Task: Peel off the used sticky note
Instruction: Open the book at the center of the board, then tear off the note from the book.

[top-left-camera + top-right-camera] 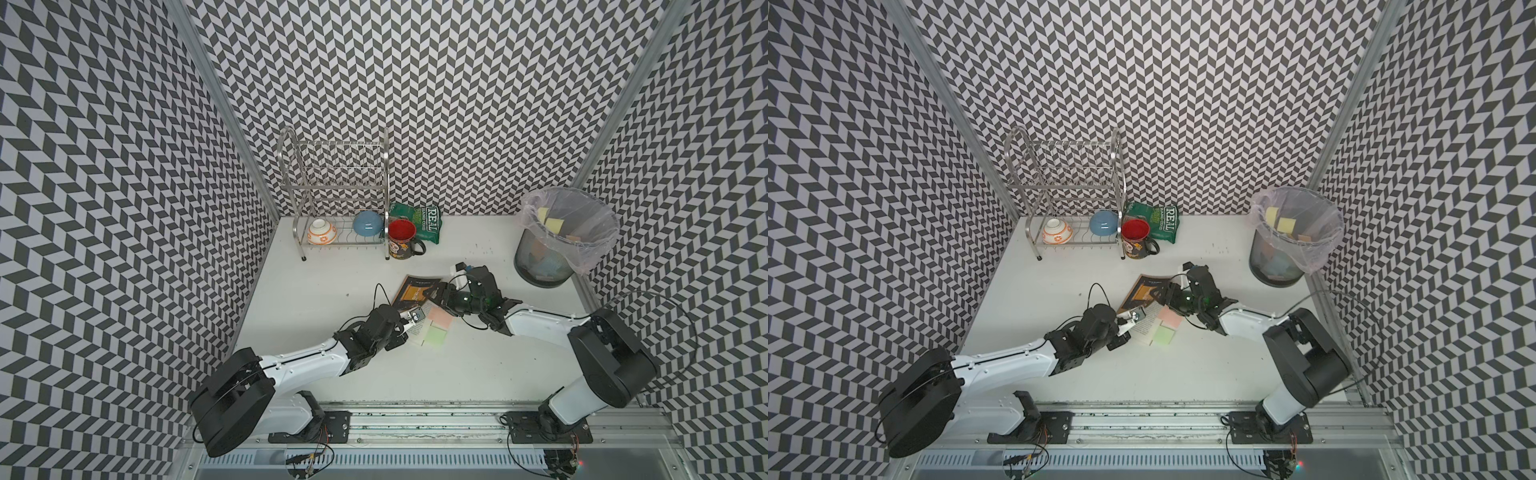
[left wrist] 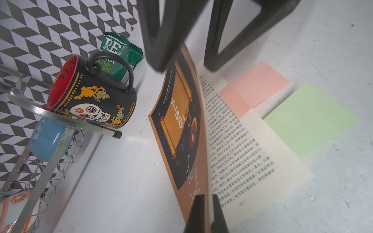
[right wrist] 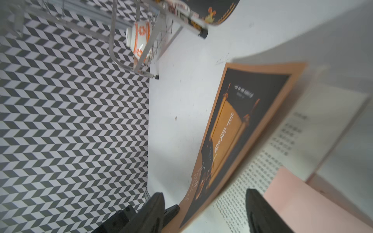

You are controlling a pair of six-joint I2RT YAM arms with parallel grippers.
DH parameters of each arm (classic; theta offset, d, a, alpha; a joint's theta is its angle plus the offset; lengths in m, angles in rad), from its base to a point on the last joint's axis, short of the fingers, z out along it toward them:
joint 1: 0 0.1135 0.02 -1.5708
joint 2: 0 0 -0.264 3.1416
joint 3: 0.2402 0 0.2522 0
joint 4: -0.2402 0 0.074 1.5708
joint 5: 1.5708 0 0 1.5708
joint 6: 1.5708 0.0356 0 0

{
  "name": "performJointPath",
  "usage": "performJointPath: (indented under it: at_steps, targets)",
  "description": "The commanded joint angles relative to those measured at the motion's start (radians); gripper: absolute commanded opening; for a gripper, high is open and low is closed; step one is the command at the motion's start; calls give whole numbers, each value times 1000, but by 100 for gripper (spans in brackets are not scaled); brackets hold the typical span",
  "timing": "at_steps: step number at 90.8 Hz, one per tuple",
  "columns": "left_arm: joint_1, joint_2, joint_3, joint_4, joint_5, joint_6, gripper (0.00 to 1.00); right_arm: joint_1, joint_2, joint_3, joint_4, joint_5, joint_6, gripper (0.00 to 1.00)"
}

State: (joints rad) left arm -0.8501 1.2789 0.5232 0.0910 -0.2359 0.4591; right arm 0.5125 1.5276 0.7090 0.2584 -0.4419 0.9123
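Left gripper (image 2: 204,213): clamped on the book cover (image 2: 179,121).
Right gripper (image 3: 203,209): released, astride the cover.
Pink sticky note (image 3: 314,203): just beside right gripper, on page.

1. The white table (image 1: 457,374) carries everything, scuffed and speckled with small dark marks.
2. At the back stands a metal dish rack (image 1: 336,199), a skull-pattern mug (image 1: 404,240) just beside its foot, and a green snack bag (image 1: 419,222) behind the mug.
3. A mesh bin (image 1: 540,262) with a plastic liner stands at the back right corner.
4. An open book (image 1: 411,297) lies mid-table.
5. A pink sticky note (image 1: 441,316) and a green sticky note (image 1: 435,335) overlap the book's page edge and the table.
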Motion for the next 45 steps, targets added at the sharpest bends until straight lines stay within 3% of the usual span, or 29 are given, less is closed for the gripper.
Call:
performJointPath:
  at_steps: [1, 14, 28, 45]
  targets:
    - [17, 0, -1, 20, 41, -39, 0, -53, -90, -60, -69, 11, -77, 69]
    - [42, -1, 3, 10, 68, -54, 0, -69, -106, -113, -112, 12, -146, 72]
    - [79, -4, 5, -1, 109, -65, 0, -69, 2, -64, -172, -21, -268, 73]
    - [98, -8, 6, -10, 133, -70, 0, -64, 82, -38, -153, -21, -289, 77]
